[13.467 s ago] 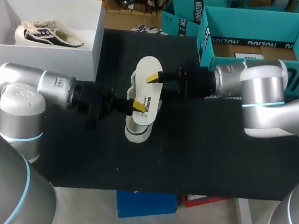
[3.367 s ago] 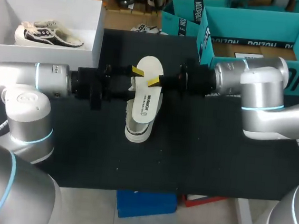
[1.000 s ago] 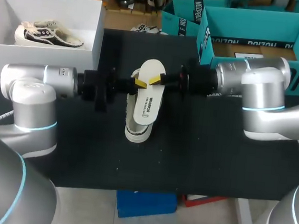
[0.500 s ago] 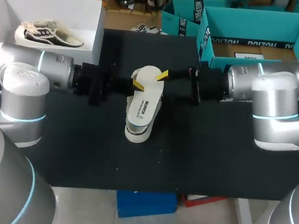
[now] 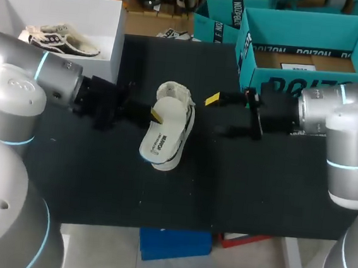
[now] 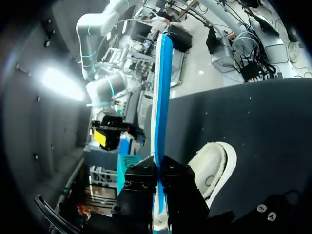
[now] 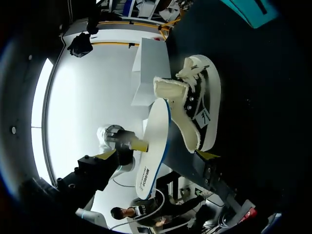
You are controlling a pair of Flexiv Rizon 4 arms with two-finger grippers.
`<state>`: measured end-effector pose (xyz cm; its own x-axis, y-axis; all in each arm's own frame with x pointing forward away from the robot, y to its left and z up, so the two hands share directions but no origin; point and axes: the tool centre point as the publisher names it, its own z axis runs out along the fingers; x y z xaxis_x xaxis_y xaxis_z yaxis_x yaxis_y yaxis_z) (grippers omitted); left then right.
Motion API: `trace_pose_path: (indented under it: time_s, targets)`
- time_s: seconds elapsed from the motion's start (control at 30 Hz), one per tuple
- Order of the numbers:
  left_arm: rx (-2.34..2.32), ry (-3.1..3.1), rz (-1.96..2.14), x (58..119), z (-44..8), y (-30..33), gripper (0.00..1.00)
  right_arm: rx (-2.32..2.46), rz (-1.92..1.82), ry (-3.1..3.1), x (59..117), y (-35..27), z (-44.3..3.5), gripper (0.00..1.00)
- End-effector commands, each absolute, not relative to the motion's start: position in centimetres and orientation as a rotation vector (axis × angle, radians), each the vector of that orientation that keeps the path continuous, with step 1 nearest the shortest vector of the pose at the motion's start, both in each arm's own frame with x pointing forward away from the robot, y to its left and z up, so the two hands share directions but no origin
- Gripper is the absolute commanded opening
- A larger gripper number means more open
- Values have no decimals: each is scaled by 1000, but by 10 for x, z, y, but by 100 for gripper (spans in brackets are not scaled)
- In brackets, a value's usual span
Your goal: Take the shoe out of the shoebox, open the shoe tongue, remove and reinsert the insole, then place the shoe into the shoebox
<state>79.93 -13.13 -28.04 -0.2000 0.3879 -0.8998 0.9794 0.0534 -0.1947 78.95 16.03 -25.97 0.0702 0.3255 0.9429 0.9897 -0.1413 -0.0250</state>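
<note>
While left jaws pinch insole (image 6: 162, 87), right jaws parted

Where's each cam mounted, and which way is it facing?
Head: above and behind, looking down on the table; left gripper shut on the insole, right gripper open, clear of the shoe.
Left wrist: looks along its fingers, insole edge-on between them, right gripper ahead.
Right wrist: faces shoe, insole, left gripper; both own fingertips show.
All share shoe and insole.

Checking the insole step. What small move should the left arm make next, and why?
Probably set the insole down on the table beside the shoe: the left gripper is shut on it, it lies over the shoe rather than inside, and the right gripper stands open, apart from it.
</note>
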Motion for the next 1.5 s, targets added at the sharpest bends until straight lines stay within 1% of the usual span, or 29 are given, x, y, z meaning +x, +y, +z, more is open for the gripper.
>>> trace_pose_path:
  time_s: [0.03, 0.43, 0.73, 0.93, 1.5]
  targets:
    - [1437, 1730, -1083, 784, -271, -120, 0, -1727, -1192, -1309, 761, 141, -243, 100]
    - [1505, 1775, -1127, 762, -280, -110, 0, -1839, -1219, -1303, 725, 122, -222, 100]
    - [1558, 1782, -1140, 753, -282, -112, 0, -1870, -1220, -1296, 710, 116, -212, 100]
    - [1615, 1832, -1112, 747, -284, -107, 0, -1870, -1220, -1296, 710, 116, -212, 100]
    - [1709, 1822, -1185, 754, -316, -104, 0, -1870, -1220, -1296, 710, 116, -212, 100]
